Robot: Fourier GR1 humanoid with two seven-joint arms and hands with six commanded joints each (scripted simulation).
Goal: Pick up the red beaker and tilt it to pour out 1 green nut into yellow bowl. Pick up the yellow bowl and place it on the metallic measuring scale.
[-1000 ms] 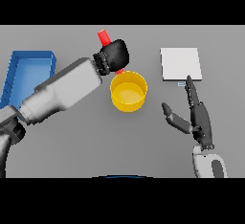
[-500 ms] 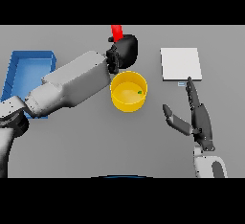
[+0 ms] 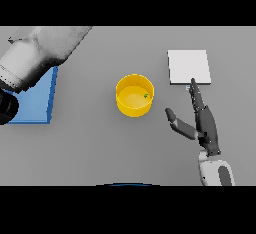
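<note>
Green nut [image 3: 145, 96] inside yellow bowl [image 3: 134, 107], right hand [image 3: 204, 124] fingers straight, released, beside scale [image 3: 188, 66], left hand unseen

Yellow bowl [image 3: 134, 95], plain, glossy lighter yellow inside, tiny green nut [image 3: 146, 96] at its inner right wall. Measuring scale [image 3: 188, 67] right of bowl: flat pale grey-white square, small bluish mark on near edge. Tray [image 3: 33, 100] left of bowl: solid blue. Table [image 3: 100, 143] uniform mid grey. Right hand [image 3: 202, 122] dark grey, white wrist. Left arm [image 3: 40, 53] white-grey.
</note>
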